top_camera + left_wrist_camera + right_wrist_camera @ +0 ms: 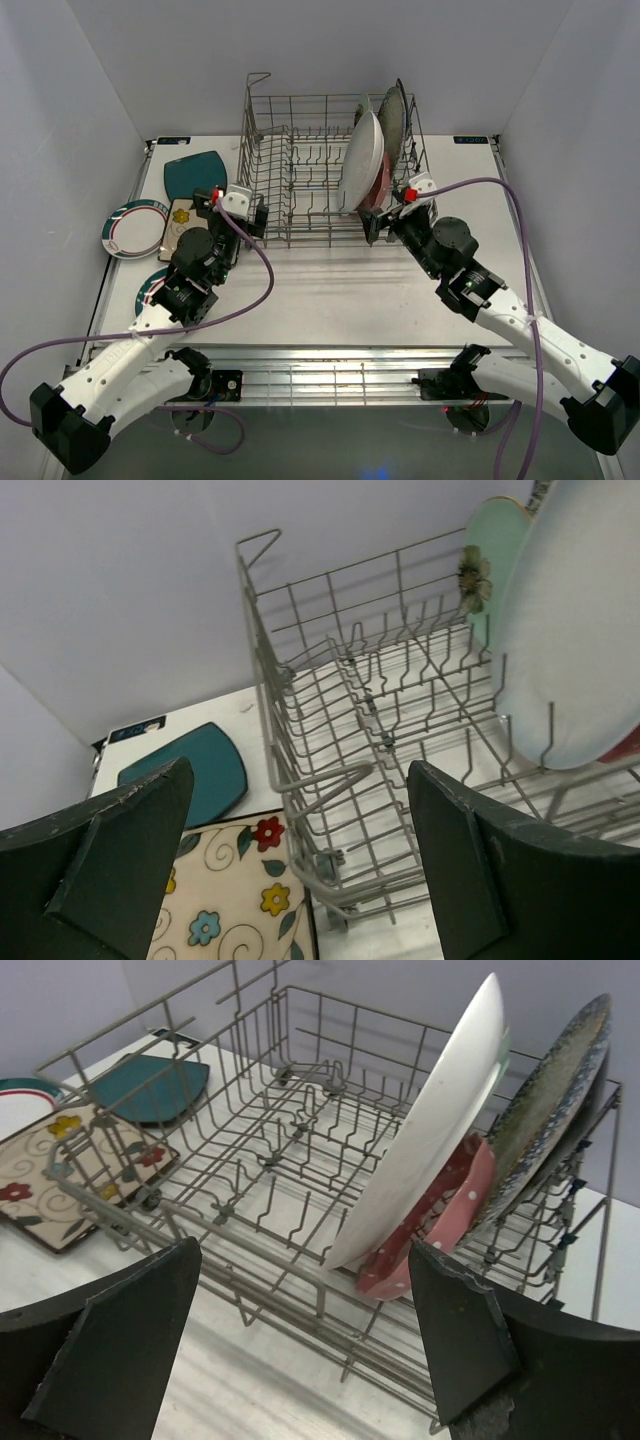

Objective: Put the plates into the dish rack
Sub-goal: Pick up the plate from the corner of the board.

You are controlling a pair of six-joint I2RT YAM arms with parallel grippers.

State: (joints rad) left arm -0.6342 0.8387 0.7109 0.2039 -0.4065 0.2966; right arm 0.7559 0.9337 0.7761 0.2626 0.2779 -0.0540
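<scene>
While the left gripper (300, 820) and right gripper (303, 1270) gape empty, the dish rack (300, 170) holds a white oval plate (362, 160), pink dotted plate (440, 1210) and speckled plate (550, 1110).

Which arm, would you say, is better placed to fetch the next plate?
Left. The floral plate, teal plate and rimmed round plate all lie left of the dish rack, with the open left tool hovering over the floral one. The right tool is at the rack's loaded right end.

Nothing legible is showing. Far-left sticker (172, 141) and far-right sticker (472, 140) are sitting at the table's (330, 285) back edge, carrying pale marks too small to read.
</scene>
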